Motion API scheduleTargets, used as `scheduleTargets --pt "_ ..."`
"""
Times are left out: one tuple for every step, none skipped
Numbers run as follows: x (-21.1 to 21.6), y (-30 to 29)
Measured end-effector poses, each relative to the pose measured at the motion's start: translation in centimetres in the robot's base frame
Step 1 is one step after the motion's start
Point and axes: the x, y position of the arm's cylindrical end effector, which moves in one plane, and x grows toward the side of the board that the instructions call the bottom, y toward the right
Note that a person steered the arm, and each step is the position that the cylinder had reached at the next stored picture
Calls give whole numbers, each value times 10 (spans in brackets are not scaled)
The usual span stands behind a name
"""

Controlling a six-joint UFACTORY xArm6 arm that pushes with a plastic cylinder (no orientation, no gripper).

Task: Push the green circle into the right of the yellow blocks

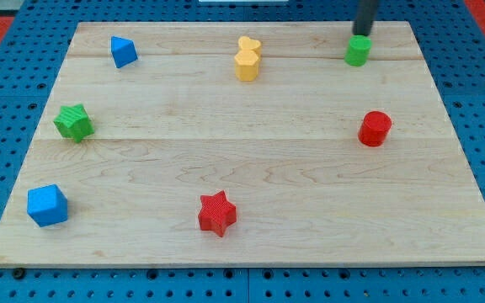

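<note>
Green circle: the green circle [358, 50] stands near the top edge of the wooden board [242, 168], toward the view's right, well apart from the yellow blocks.
Yellow blocks: a yellow heart [248, 45] and a yellow hexagon-like block [247, 65] touch each other at the view's top centre.
Tip position: my tip [363, 34] sits just above the green circle in the view, at or very near its far upper-right edge; contact cannot be confirmed.
Jaws: none fitted; the arm ends in a plain rod, so nothing opens, closes or grips.
Arm pose: the dark rod enters from the view's top edge and stands roughly upright; the rest of the arm is out of view.
Step in hand: judged to be the approach before the push.
Recommended method: bring the tip to the circle's right flank, then drive straight toward the view's left, centred on the block so it does not roll off the tip.
Risk: an off-centre push may slide the circle off the board's top edge.
Other blocks: the red cylinder [375, 128] lies clear of the path.
</note>
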Motion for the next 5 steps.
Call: scheduleTargets --pt "22 32" --pt "28 -9" --pt "41 -39" --pt "52 -42" --pt "53 -115"
